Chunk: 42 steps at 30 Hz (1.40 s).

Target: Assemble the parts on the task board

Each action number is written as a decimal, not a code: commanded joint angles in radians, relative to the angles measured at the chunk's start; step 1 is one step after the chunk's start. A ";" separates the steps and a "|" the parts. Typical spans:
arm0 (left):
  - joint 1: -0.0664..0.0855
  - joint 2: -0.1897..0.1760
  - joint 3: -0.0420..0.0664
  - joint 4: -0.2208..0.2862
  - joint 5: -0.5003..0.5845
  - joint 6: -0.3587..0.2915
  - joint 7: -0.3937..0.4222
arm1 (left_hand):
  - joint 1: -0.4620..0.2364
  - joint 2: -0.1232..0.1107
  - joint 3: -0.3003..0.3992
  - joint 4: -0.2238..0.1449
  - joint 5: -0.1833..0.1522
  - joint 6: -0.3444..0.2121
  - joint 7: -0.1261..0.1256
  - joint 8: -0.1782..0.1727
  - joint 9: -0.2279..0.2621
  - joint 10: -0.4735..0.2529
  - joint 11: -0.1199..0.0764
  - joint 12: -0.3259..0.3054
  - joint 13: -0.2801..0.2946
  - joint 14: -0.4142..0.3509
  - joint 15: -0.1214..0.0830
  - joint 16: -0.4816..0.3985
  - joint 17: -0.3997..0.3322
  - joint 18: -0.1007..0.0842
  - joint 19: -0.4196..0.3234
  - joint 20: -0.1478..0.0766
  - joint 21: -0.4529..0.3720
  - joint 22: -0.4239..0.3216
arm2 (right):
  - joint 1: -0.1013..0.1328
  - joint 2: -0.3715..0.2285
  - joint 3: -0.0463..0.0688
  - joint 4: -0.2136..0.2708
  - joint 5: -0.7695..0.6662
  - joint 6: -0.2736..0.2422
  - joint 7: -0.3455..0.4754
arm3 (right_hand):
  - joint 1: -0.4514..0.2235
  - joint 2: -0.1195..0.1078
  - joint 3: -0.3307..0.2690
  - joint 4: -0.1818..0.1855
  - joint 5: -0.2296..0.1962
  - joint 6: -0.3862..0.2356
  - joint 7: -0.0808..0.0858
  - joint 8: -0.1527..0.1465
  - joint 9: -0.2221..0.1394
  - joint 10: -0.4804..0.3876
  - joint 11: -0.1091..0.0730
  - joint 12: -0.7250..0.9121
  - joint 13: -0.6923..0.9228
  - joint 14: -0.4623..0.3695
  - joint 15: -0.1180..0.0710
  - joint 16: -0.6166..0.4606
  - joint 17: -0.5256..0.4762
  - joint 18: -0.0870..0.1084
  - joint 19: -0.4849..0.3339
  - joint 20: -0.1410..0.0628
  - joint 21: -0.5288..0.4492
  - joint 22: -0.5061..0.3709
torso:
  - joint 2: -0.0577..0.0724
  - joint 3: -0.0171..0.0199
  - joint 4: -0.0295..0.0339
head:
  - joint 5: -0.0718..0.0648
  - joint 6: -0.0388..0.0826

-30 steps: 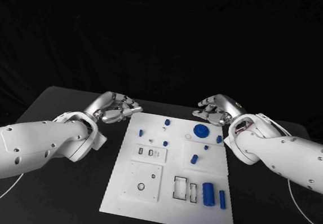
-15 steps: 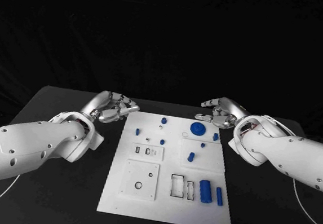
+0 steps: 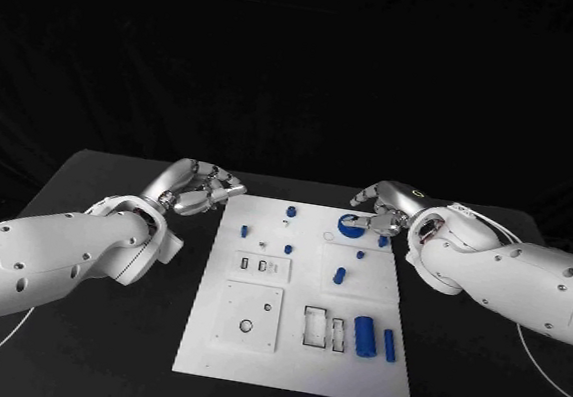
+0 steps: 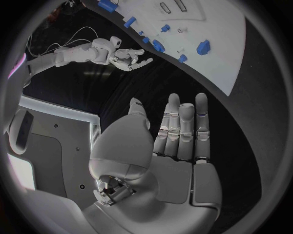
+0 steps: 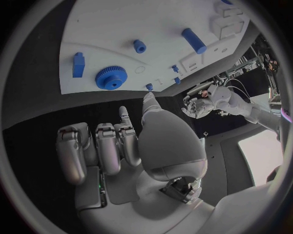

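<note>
Head view: the right hand hangs over the task board's far right corner, fingers curled downward and holding nothing, right above the blue gear. The right wrist view shows those fingers apart and bare, with the gear on the board just beyond them. The left hand hovers over the black table off the board's far left corner, holding nothing; its fingers extend side by side. Small blue parts lie scattered along the board's right half.
</note>
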<state>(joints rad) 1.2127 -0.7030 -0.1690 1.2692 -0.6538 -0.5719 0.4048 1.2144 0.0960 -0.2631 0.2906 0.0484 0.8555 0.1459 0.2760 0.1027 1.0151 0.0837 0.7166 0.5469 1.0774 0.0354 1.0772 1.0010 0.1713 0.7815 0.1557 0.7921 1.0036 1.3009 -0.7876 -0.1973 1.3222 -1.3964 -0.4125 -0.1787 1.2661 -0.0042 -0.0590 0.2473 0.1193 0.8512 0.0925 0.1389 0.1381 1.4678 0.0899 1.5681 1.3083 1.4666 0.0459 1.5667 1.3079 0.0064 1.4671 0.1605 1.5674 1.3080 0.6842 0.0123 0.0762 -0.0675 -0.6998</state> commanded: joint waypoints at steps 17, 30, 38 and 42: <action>0.001 -0.010 0.001 0.009 0.005 0.001 0.011 | 0.010 0.005 -0.007 -0.002 0.004 0.000 0.000 -0.004 0.002 0.009 -0.002 -0.004 -0.004 0.006 0.001 0.002 0.004 0.007 0.007 0.002 -0.008 -0.002 | -0.020 0.078 0.002 -0.091 -0.209 0.067 -0.157 | -0.010 -0.096 0.158 -0.041 0.241 -0.007 0.020 -0.021 0.023 0.103 -0.033 0.003 0.263 0.104 -0.044 0.004 0.263 -0.006 0.104 -0.046 0.003 0.263 | -0.001 0.0000 0.0001 | -0.003 0.001; 0.001 -0.012 0.001 0.008 0.005 -0.001 0.011 | 0.011 0.005 -0.007 -0.002 0.004 0.001 0.000 -0.004 0.003 0.009 -0.003 -0.004 -0.004 0.007 0.001 0.002 0.005 0.007 0.008 0.002 -0.008 -0.002 | -0.021 0.093 0.003 -0.112 -0.193 0.117 -0.183 | -0.003 -0.096 0.183 -0.065 0.237 0.015 0.021 -0.013 0.034 0.103 -0.033 0.003 0.263 0.104 -0.047 0.004 0.263 -0.006 0.104 -0.049 0.003 0.263 | -0.001 0.0004 0.0009 | -0.010 0.006; 0.001 -0.011 0.001 0.004 0.005 0.001 0.011 | 0.011 0.005 -0.007 -0.002 0.004 0.001 0.000 -0.004 0.003 0.010 -0.003 -0.004 -0.004 0.007 0.001 0.002 0.005 0.007 0.008 0.002 -0.009 -0.002 | -0.021 0.103 0.003 -0.120 -0.190 0.128 -0.185 | -0.011 -0.098 0.186 -0.066 0.225 0.024 0.022 -0.010 0.038 0.103 -0.031 0.003 0.263 0.104 -0.046 0.004 0.263 -0.006 0.104 -0.049 0.003 0.263 | -0.001 0.0004 -0.0001 | -0.007 0.008; 0.001 -0.010 0.001 0.002 0.005 0.004 0.012 | 0.011 0.006 -0.007 -0.001 0.004 0.002 0.000 -0.004 0.003 0.010 -0.003 -0.005 -0.005 0.006 0.001 0.001 0.003 0.007 0.009 0.002 -0.010 -0.002 | -0.022 0.108 0.003 -0.121 -0.189 0.138 -0.188 | -0.013 -0.098 0.189 -0.069 0.214 0.032 0.023 -0.008 0.041 0.103 -0.031 0.003 0.263 0.104 -0.045 0.004 0.263 -0.006 0.104 -0.048 0.003 0.263 | -0.001 0.0003 -0.0005 | -0.009 0.008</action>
<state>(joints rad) 1.2127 -0.7156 -0.1689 1.2709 -0.6534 -0.5719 0.4050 1.2196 0.1012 -0.2633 0.2904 0.0484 0.8555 0.1459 0.2762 0.1048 1.0185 0.0803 0.7166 0.5430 1.0773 0.0353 1.0772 1.0044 0.1714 0.7851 0.1594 0.7879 1.0028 1.2802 -0.6808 -0.1944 1.2022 -1.5774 -0.3048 -0.3519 1.2545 -0.1018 0.1233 0.1766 0.3380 0.8775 0.1162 0.1261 0.1776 1.4643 0.0619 1.5680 1.3078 1.4686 0.0051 1.5667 1.3075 0.0066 1.4661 0.1180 1.5665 1.3075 0.6825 0.0126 0.0755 -0.0748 -0.6919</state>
